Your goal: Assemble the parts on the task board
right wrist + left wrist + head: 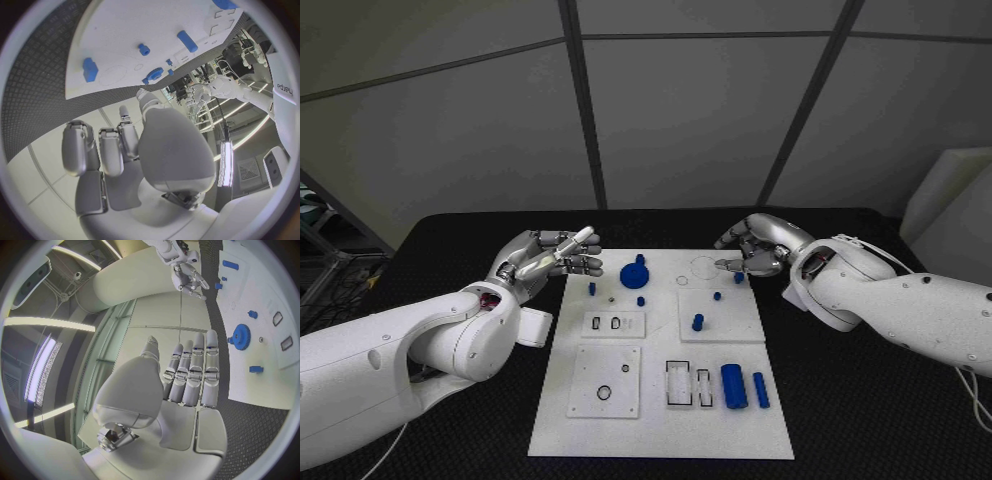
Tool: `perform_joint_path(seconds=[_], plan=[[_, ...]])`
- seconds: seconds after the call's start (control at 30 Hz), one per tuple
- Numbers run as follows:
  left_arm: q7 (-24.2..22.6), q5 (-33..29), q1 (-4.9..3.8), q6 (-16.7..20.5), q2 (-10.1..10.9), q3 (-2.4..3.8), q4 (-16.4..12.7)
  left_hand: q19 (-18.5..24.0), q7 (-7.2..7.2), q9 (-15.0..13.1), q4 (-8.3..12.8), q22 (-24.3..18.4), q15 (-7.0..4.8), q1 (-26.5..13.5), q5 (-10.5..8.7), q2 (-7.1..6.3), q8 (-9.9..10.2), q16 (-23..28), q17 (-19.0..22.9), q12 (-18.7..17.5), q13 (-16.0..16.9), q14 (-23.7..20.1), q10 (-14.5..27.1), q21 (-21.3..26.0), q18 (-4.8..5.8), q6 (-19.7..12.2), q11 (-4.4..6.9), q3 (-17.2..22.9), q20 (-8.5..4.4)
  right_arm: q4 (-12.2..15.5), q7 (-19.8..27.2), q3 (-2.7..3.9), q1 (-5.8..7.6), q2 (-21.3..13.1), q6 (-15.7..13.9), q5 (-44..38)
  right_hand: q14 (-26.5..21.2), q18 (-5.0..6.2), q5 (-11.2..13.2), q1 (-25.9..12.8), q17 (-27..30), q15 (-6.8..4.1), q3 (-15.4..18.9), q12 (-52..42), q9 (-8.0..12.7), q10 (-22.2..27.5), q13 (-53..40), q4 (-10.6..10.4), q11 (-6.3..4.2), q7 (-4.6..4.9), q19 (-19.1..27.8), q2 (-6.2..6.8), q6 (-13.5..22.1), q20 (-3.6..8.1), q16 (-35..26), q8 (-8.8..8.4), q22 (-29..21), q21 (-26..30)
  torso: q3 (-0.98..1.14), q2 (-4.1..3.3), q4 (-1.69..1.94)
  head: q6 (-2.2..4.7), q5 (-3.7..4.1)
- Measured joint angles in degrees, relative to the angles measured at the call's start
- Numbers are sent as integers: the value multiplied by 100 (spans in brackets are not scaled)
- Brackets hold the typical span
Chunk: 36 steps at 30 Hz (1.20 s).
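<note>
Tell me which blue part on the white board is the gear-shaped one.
The round toothed blue gear near the white task board's far edge, beside the left hand; the other blue parts are plain pegs or cylinders.

On table (877,400): board (661,420), centred. On board: gear (635,275) at far middle, two cylinders (733,385) side by side near right, small pegs (698,322) between.

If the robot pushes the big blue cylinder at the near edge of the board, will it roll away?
Probably yes. The big blue cylinder lies on its side on the flat task board, so a sideways push would likely roll it. A thinner blue rod beside it might stop it. It looks rigid and smooth, perhaps slippery.
</note>
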State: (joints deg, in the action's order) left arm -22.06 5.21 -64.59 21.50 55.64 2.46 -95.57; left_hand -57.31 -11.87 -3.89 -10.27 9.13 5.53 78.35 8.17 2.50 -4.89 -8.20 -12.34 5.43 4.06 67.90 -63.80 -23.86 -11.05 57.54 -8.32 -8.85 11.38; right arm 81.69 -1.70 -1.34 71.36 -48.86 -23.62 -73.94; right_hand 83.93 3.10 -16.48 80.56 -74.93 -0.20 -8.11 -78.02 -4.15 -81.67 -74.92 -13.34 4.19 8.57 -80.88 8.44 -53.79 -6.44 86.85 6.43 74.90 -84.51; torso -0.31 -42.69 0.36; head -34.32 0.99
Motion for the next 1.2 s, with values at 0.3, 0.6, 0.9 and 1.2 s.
perform_joint_path(seconds=[0.3,0.6,0.9,1.2], plan=[[0,0,16,0,-58,0,54,0,0,0,0,1,0,0,0,0,0,0,0,0,0,0,0,0,0,0,0,0,0,-339,368,-2,-15,-110,90,362,0,0,34,111,0,0,-22,0,6,21,0,86,-21,0,19,23,0,20,0,0,0,0,36,4,-19,14,107],[1,0,34,-5,-93,-2,97,0,0,0,0,1,0,0,0,0,0,0,1,0,0,0,0,0,0,0,0,0,0,-570,543,-5,-109,-95,248,474,0,0,62,139,1,0,-22,0,6,20,0,116,-21,0,19,51,0,20,0,0,0,0,25,-4,-21,-18,162],[2,0,41,-7,-103,-2,120,0,0,0,0,1,0,0,0,0,0,0,1,0,0,0,0,0,0,0,0,0,0,-685,629,-5,-197,-92,439,518,0,0,66,139,1,0,-22,0,6,-1,0,117,-42,-20,19,51,-20,20,0,0,1,0,14,-4,-14,-59,178],[2,0,45,-7,-106,-2,130,0,0,0,0,1,0,0,0,0,0,0,1,0,0,0,0,0,0,0,0,0,0,-747,673,-6,-213,-57,527,532,0,0,66,139,2,0,-22,0,6,-1,0,116,-42,-3,19,51,-37,20,0,0,4,0,11,4,-9,-78,172]])
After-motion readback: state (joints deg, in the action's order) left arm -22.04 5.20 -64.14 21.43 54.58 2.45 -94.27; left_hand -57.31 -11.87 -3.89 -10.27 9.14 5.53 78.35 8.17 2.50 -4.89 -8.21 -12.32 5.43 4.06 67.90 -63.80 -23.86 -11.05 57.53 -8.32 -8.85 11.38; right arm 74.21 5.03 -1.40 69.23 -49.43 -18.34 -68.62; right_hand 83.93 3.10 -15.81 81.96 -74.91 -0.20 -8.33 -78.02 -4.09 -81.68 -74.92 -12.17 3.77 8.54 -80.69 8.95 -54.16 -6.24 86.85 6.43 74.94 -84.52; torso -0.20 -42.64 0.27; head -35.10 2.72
